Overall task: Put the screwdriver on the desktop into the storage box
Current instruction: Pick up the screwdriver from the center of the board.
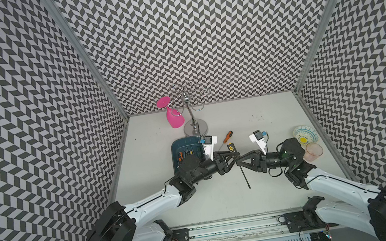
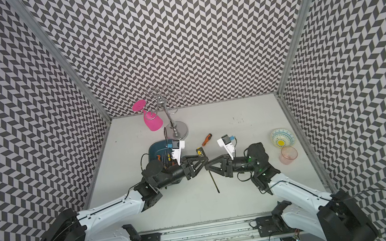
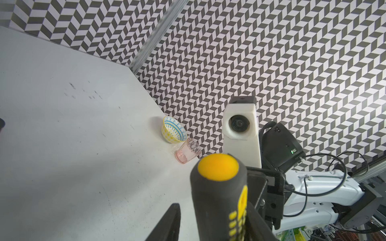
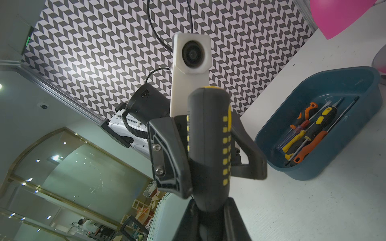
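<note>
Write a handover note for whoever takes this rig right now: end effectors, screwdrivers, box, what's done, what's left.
Right end effector: shut on the black-and-yellow screwdriver, low on its handle.
Left end effector: jaws either side of the same handle. The left wrist view shows a gap beside one finger, so it is not clamped yet.
Storage box: on the robot's left.
Done: several screwdrivers lie in it.
Orange-handled screwdriver: lies on the desktop, beyond the end effectors.
Left: finish the handover, probably box the held one with the left arm, then fetch the orange one.
</note>
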Controlling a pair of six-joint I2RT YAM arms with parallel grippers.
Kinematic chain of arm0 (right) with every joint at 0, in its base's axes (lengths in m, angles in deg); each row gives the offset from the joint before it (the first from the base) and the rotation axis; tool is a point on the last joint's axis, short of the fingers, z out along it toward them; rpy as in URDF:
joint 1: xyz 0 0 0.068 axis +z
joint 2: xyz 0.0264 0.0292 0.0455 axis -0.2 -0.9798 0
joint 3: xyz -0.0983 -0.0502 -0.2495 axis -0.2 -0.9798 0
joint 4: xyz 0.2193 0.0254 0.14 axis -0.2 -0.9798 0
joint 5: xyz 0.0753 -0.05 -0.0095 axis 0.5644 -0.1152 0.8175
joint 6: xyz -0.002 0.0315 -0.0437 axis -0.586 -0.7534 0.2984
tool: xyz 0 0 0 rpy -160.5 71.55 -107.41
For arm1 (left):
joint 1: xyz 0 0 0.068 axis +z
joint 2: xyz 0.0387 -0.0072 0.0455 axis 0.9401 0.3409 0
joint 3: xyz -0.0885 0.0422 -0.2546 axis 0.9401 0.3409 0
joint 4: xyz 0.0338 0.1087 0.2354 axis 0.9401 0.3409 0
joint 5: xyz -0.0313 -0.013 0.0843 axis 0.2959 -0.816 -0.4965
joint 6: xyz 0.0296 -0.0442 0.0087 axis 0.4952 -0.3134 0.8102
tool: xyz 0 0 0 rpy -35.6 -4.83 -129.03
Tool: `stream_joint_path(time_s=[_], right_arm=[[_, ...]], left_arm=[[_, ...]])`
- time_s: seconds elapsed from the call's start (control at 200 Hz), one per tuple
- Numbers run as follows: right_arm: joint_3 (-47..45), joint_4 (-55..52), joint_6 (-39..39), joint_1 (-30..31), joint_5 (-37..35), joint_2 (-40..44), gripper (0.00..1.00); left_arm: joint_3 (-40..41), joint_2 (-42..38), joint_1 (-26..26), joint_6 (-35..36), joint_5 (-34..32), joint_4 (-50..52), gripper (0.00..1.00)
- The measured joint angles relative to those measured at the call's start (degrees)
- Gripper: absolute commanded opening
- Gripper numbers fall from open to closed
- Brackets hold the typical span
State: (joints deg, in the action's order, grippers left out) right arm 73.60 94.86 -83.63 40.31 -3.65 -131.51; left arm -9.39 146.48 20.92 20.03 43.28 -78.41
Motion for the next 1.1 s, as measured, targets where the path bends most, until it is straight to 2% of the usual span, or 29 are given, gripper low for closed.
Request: stream_joint_path(time_s=[0.23,0.355,0.571,0.626,0.826,1.101], right_arm=[[0.0,1.4,-1.0,0.0,-0.3,-0.6,0.13],[0.0,2.4,-1.3,0.0,-0.2,-1.3,0.13],[0.1,0.9,0.5,0.0,-0.7,-1.7,0.38],[0.1,-0.4,1.1,0.0,-1.2,-1.7,0.43],[0.7,-7.0,5.3,0.0,-3.7,-1.5,0.45],[1.3,-16.3,11.0,-1.5,-8.5,1.3,0.45]], left_arm=[[0.0,0.0,-0.3,0.0,0.1,-0.9,0.36],[0.0,-0.1,-0.3,-0.2,0.1,-1.2,0.20],[0.0,-0.1,-0.3,-0.2,0.0,-0.5,0.03],[0.0,-0.2,-0.3,0.0,-0.2,0.0,0.02],[0.0,-2.0,-0.3,1.5,-2.8,6.0,0.01],[-4.7,-8.0,3.6,5.8,-8.3,24.3,0.01]])
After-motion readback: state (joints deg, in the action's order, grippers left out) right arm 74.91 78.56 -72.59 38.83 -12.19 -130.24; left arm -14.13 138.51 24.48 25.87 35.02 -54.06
